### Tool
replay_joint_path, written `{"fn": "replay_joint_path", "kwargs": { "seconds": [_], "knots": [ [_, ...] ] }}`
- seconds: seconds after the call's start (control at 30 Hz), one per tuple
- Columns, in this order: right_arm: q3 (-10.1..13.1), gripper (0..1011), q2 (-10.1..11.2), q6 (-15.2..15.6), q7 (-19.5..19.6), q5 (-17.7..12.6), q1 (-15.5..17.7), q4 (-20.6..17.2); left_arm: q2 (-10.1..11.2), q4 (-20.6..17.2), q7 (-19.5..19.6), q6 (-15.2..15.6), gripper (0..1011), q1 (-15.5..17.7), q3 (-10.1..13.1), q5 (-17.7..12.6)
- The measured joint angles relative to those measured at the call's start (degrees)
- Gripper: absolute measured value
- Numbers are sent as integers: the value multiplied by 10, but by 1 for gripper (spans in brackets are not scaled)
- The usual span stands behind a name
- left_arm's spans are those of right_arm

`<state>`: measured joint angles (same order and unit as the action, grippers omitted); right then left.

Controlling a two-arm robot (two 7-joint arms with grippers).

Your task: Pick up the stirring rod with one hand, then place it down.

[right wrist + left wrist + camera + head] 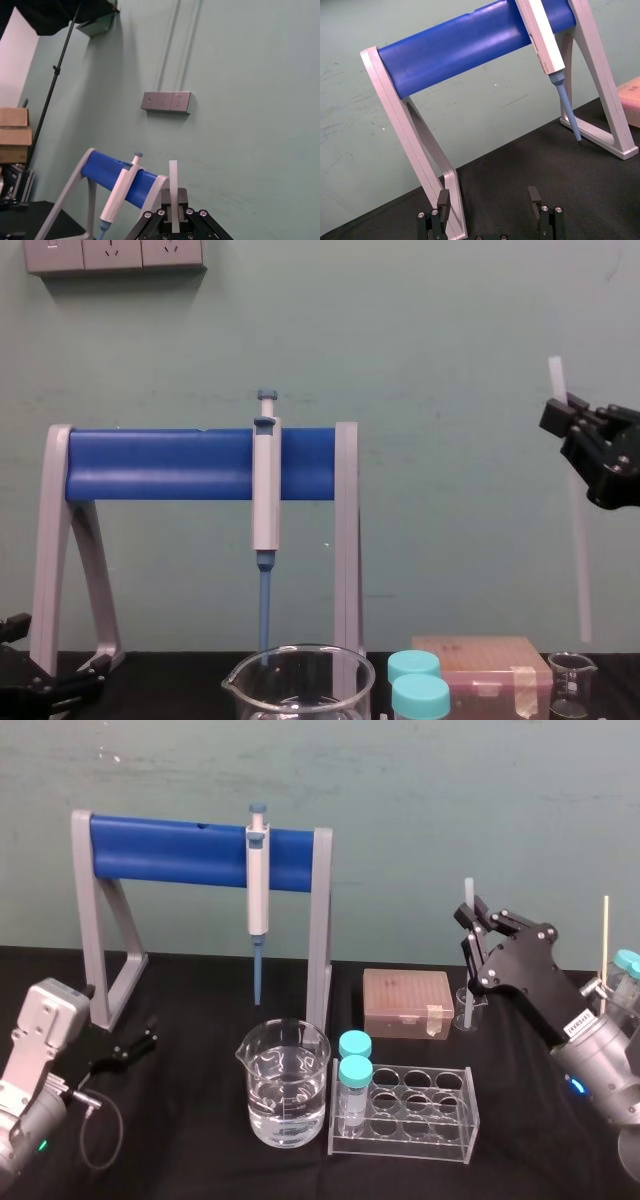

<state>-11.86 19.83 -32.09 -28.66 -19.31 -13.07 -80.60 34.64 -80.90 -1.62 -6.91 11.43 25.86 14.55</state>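
Observation:
The stirring rod [466,975] is a thin translucent white stick, held nearly upright at the right back of the table. My right gripper [473,916] is shut on its upper part, with a short length sticking out above the fingers. In the chest view the rod [578,540] hangs from the right gripper [562,416], its lower end just above the small glass beaker [572,686]. The right wrist view shows the rod [173,182] pinched between the black fingers. My left gripper [135,1046] rests low at the left by the stand, fingers [443,199] apart and empty.
A grey stand with a blue bar [180,850] carries a hanging pipette [258,890]. In front are a large beaker of water [284,1085], a clear tube rack [420,1115] with two teal-capped vials, and a pink box [407,1003]. A thin wooden stick [604,950] and capped bottles stand at the far right.

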Motion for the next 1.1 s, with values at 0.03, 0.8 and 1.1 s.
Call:
{"fn": "replay_joint_path", "kwargs": {
  "seconds": [0.03, 0.8, 1.1],
  "knots": [
    [2, 70, -2, -2, 0, 0, 1, 1, 0, 0, 0, 0, 1000, 0, 0, 0],
    [22, 70, -20, 17, 2, 3, 21, 0, 0, 0, 0, 0, 1000, 0, 0, 0],
    [22, 70, -20, 17, 1, 3, 20, 0, 0, 0, 0, 0, 1000, 0, 0, 0]
  ]
}}
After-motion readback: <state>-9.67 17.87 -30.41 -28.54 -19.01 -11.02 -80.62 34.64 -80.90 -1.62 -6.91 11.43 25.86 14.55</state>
